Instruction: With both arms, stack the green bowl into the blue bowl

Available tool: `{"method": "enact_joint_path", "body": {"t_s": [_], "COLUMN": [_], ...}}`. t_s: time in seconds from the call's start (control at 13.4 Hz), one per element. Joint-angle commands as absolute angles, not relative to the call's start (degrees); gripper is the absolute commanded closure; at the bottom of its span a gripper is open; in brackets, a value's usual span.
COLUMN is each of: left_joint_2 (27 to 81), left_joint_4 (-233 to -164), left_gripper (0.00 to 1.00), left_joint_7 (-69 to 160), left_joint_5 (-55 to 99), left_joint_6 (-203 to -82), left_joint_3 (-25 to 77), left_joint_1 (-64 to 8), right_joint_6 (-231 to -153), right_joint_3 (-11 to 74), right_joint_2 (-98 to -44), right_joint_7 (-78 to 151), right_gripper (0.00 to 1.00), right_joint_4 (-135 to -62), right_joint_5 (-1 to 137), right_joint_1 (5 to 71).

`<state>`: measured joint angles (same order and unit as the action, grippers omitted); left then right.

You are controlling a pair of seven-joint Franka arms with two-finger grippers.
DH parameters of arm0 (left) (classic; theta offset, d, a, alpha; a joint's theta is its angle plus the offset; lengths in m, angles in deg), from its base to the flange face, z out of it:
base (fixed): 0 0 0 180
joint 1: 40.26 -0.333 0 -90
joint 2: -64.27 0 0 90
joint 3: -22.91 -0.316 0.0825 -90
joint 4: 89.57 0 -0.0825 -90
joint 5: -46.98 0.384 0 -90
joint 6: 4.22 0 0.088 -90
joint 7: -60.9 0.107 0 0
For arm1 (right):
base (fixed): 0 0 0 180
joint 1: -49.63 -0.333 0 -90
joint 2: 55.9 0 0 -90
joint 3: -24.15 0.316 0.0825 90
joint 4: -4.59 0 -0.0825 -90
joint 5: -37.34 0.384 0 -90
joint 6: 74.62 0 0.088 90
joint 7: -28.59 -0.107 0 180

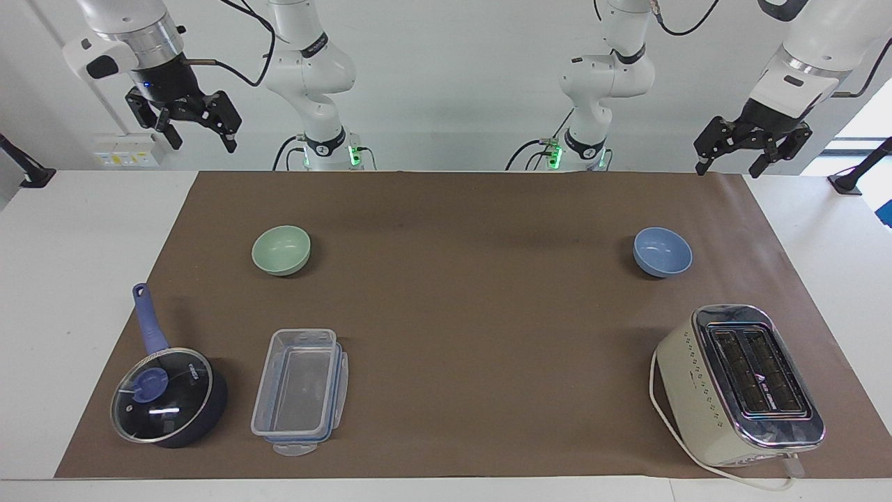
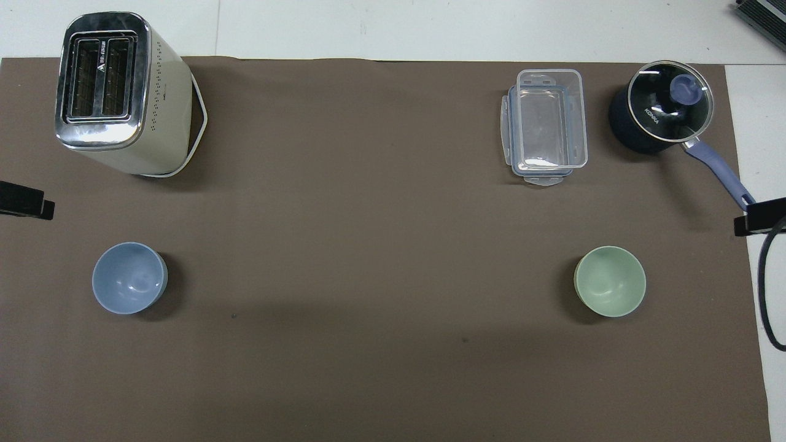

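The pale green bowl [image 1: 281,249] stands upright on the brown mat toward the right arm's end; it also shows in the overhead view [image 2: 610,281]. The light blue bowl [image 1: 663,252] stands upright toward the left arm's end, about as near to the robots, and shows in the overhead view [image 2: 129,278]. Both bowls are empty and far apart. My right gripper [image 1: 201,136] hangs open and empty, high over the table's edge by the robots. My left gripper [image 1: 744,157] hangs open and empty, high over the mat's corner at its own end.
A cream toaster [image 1: 739,385] stands farther from the robots than the blue bowl. A clear plastic container [image 1: 300,390] and a dark-blue lidded saucepan [image 1: 167,396] lie farther from the robots than the green bowl. The brown mat [image 1: 474,314] covers most of the table.
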<state>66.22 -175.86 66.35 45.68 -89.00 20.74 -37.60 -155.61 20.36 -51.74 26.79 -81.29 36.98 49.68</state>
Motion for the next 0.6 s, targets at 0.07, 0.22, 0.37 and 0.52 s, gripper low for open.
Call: {"method": "enact_joint_path", "body": {"t_s": [0.07,0.22,0.37,0.52], "left_joint_2": [67.2,67.3,67.3,67.3], "left_joint_4": [-176.4,-176.6,-176.6,-176.6], "left_gripper": [0.00,0.00,0.00,0.00], "left_joint_7": [66.4,67.0,67.1,67.1], "left_joint_5": [45.2,45.1,45.2,45.1], "left_joint_6": [-88.2,-88.2,-88.3,-88.3], "left_joint_3": [20.7,20.7,20.7,20.7], "left_joint_1": [-37.7,-37.9,-38.1,-38.1], "right_joint_6": [-154.7,-154.7,-154.7,-154.7], "right_joint_3": [20.5,20.5,20.5,20.5], "right_joint_2": [-51.0,-51.0,-51.0,-51.0], "right_joint_7": [28.1,28.1,28.2,28.2], "right_gripper": [0.00,0.00,0.00,0.00], "right_joint_4": [-81.6,-81.6,-81.6,-81.6], "right_joint_5": [36.5,36.5,36.5,36.5], "right_joint_1": [50.1,50.1,50.1,50.1]}}
